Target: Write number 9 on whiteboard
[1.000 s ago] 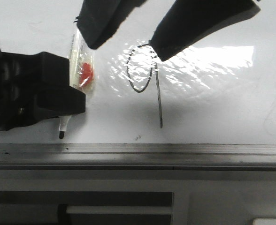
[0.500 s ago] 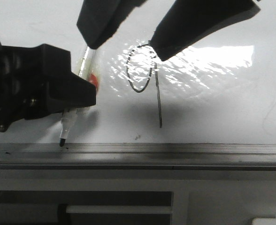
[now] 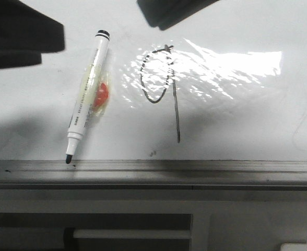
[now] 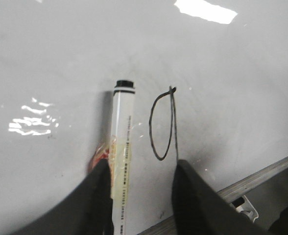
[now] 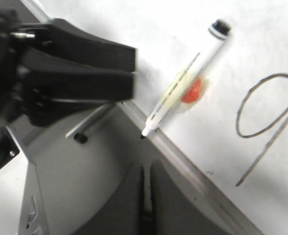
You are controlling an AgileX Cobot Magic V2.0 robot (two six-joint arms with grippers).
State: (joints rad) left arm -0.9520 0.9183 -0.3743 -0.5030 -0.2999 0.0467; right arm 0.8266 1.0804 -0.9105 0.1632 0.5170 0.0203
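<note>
The marker lies free on the whiteboard, tip touching the grey ledge, just beside the number 9, with a red item in a clear wrapper right against the marker, while the left tool hovers spread above them and the right tool sits pressed together off the ledge

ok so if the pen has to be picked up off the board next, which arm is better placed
Left. The left gripper has open jaws with the pen lying between them in its wrist view. The right gripper looks shut and hangs off the whiteboard, beyond the ledge.
</note>
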